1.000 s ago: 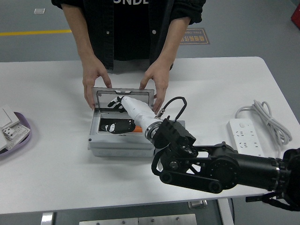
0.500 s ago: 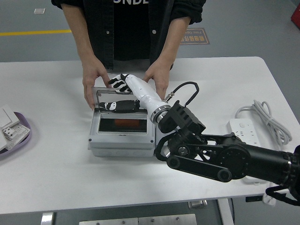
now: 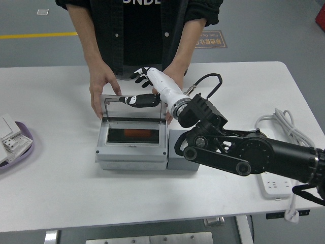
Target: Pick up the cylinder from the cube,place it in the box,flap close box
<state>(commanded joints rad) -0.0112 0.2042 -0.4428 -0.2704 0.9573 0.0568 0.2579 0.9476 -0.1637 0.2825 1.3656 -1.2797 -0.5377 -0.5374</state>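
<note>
At the far left edge, one purple tray (image 3: 23, 147) carrying white blocks (image 3: 8, 133), count of the blocks hard to tell since the edge cuts them off. Nearer the middle, one grey box (image 3: 131, 152) on the white table (image 3: 61, 188), with its clear lid (image 3: 133, 107) standing roughly upright along the far side. Inside the box, one orange cylinder (image 3: 137, 133), lying flat along the bottom. On the far side, one person, two bare hands: one hand (image 3: 101, 89) gripping the left end of the lid, the other hand (image 3: 175, 76) mostly hidden behind the robot's wrist at the right end of the lid. Only one robot arm in view, coming in from the right, reaching over the box to the top edge of the lid. Right hand (image 3: 143, 87) white at the wrist with black fingers, thumb (image 3: 139, 100) lying along the near face of the lid's top edge, other fingers held up in the air above it, clear of the lid. Touching the box's right side, one grey cube (image 3: 179, 152), partly covered by the black forearm. Far right, one white power strip (image 3: 268, 162) with one coiled white cable (image 3: 289, 133), well apart from the box.
</note>
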